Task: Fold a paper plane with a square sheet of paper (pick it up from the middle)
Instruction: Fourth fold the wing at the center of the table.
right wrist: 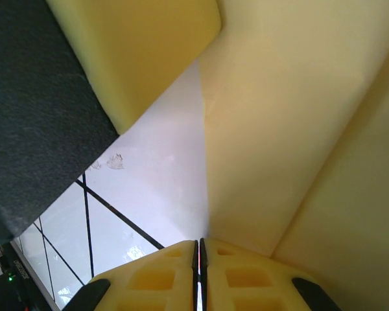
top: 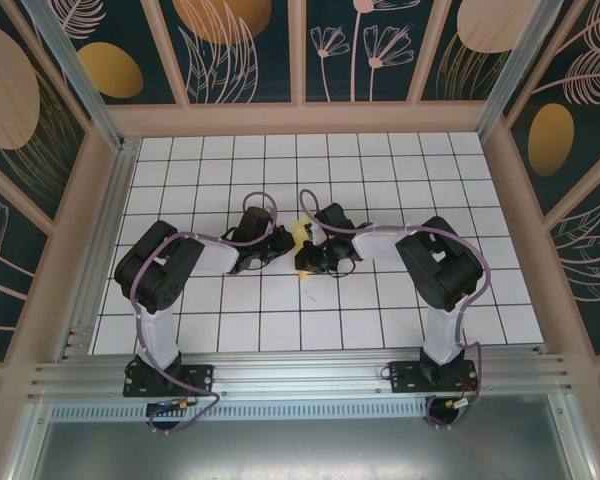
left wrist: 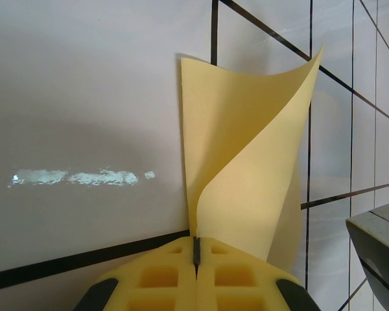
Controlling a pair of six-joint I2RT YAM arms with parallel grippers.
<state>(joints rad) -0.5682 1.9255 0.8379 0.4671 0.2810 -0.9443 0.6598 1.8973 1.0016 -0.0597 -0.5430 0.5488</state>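
left gripper (left wrist: 196, 251): closed tight, pinching the lower edge of the square sheet of thin pale-yellow paper (left wrist: 246, 162), which rises curled in front of the white tiled table (left wrist: 84, 97).
paper, place: held up between the two arms, near the table's middle.
paper, handling: very light and limp, and it creases or tears easily. I judge a gentle pinch near an edge is best.
right gripper (right wrist: 200, 249): almost closed, and it seems to nip the same sheet at a fold.
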